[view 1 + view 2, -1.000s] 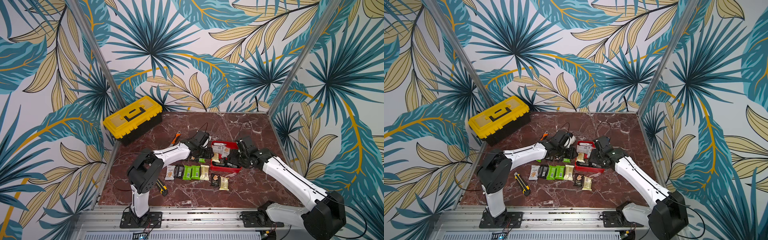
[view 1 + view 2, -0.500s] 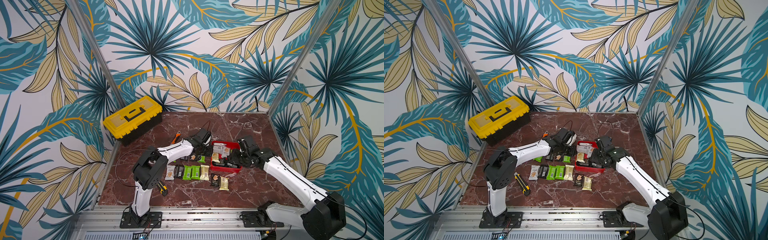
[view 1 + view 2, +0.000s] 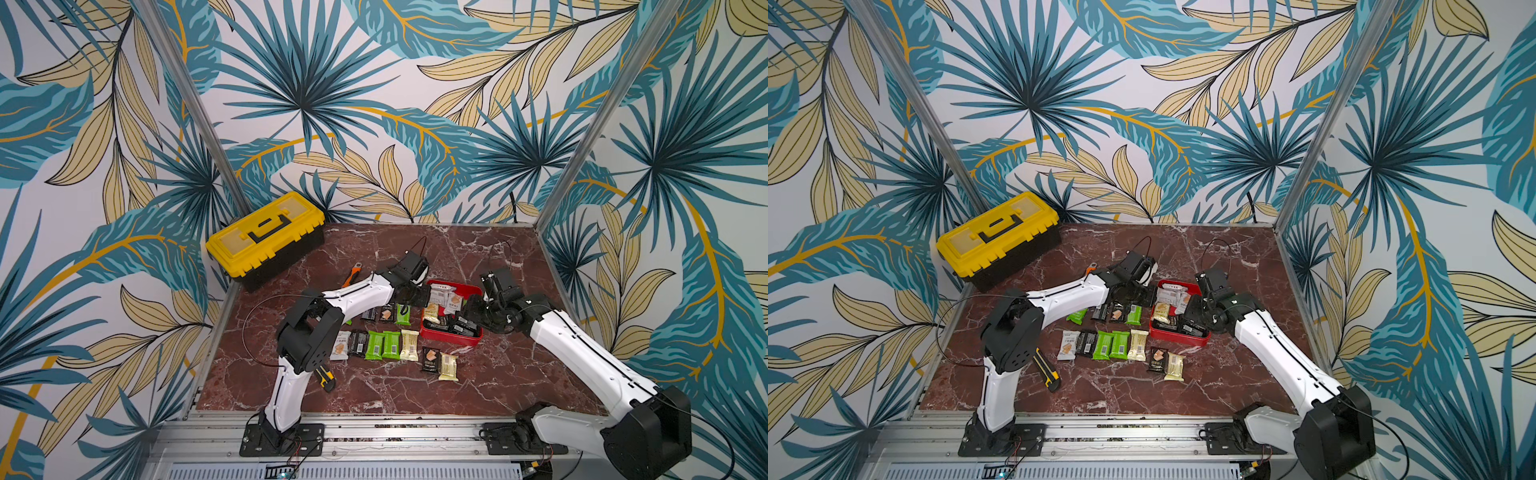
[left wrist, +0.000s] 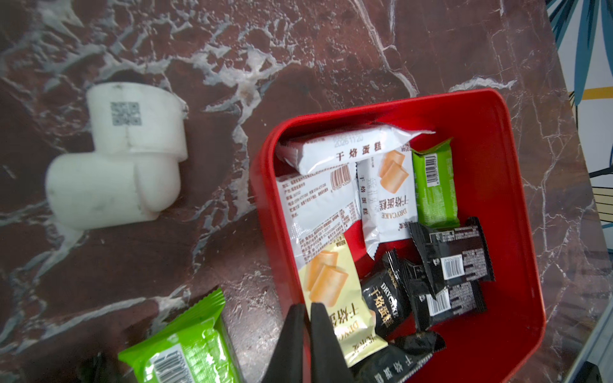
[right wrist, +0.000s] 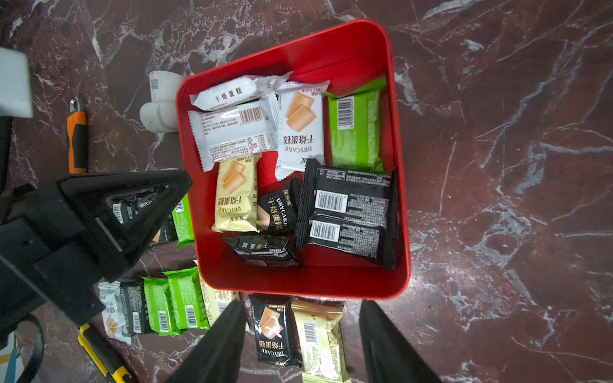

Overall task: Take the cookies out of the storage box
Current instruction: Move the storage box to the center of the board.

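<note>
The red storage box (image 3: 451, 341) (image 3: 1179, 340) sits mid-table with several cookies (image 4: 388, 185) (image 5: 351, 199) inside: white, cream, green and black packets. More cookies (image 3: 382, 345) (image 3: 1113, 345) lie in rows on the marble to its left and front. My left gripper (image 4: 307, 306) (image 3: 424, 297) is at the box's left wall (image 4: 285, 232). Its fingers are pressed together just outside the rim. My right gripper (image 5: 302, 308) (image 3: 471, 309) hovers open by the box's right front, holding nothing.
A yellow-lidded toolbox (image 3: 266, 237) stands at the back left. A yellow-black utility knife (image 3: 326, 376) lies near the left arm's base. An orange-handled tool (image 3: 353, 274) and a white pipe elbow (image 4: 116, 159) lie behind the box's left side.
My left gripper has closed at the box's left wall. The right arm has hardly moved.
</note>
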